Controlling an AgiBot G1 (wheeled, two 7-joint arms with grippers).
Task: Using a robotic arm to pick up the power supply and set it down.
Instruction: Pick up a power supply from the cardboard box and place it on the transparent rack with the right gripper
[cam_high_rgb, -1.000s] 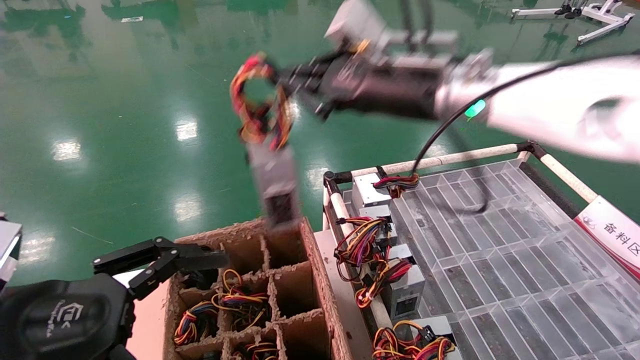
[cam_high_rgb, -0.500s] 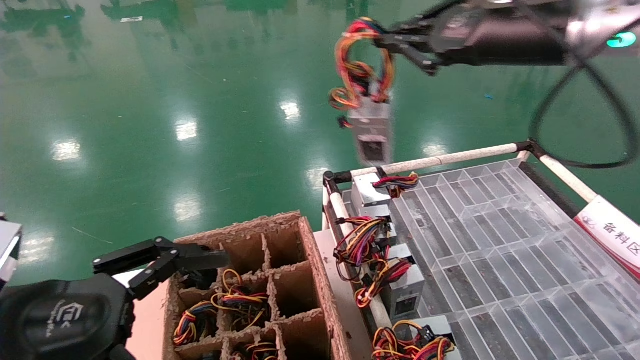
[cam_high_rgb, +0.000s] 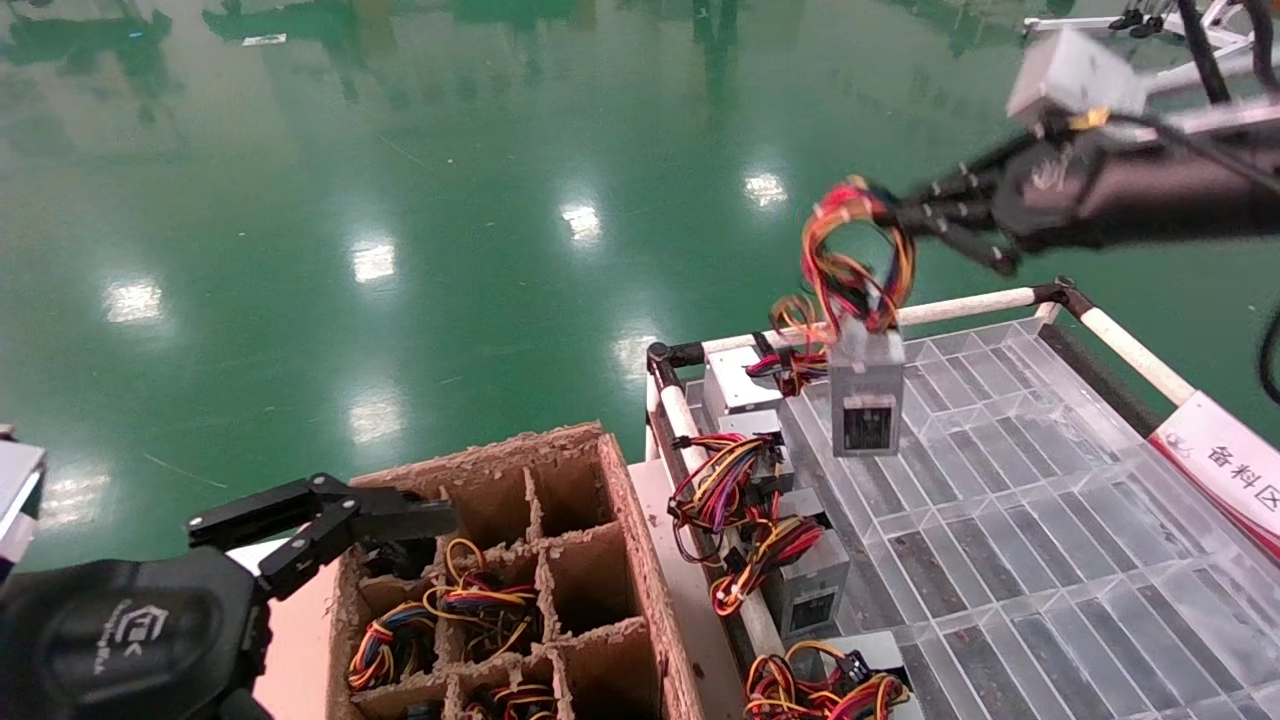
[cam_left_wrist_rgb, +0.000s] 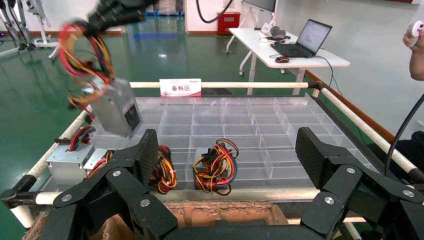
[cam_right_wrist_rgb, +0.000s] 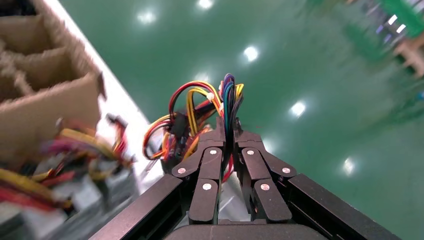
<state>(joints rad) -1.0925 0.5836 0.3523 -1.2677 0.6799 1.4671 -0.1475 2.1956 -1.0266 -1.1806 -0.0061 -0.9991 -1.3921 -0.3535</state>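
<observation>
The power supply (cam_high_rgb: 866, 395), a small silver-grey box with a dark socket face, hangs in the air by its looped red, yellow and orange wire bundle (cam_high_rgb: 850, 255). It is above the far left part of the clear tray (cam_high_rgb: 1000, 500). My right gripper (cam_high_rgb: 900, 215) is shut on that bundle, with wires pinched between the closed fingers (cam_right_wrist_rgb: 228, 131). The left wrist view shows the hanging power supply (cam_left_wrist_rgb: 115, 110) over the tray's corner. My left gripper (cam_high_rgb: 330, 520) stays open and low beside the cardboard box, holding nothing (cam_left_wrist_rgb: 227, 150).
A cardboard box (cam_high_rgb: 620, 560) with dividers holds wire bundles in its cells. Other silver boxes (cam_high_rgb: 735, 380) (cam_high_rgb: 810, 580) with wire loops line the tray's left edge. A white tube frame (cam_high_rgb: 950, 308) rims the tray, and a sign (cam_high_rgb: 1220, 460) sits at its right.
The right arm has swung the hanging power supply rightwards, from over the cardboard box to over the tray's far left part. The left arm has not moved.
</observation>
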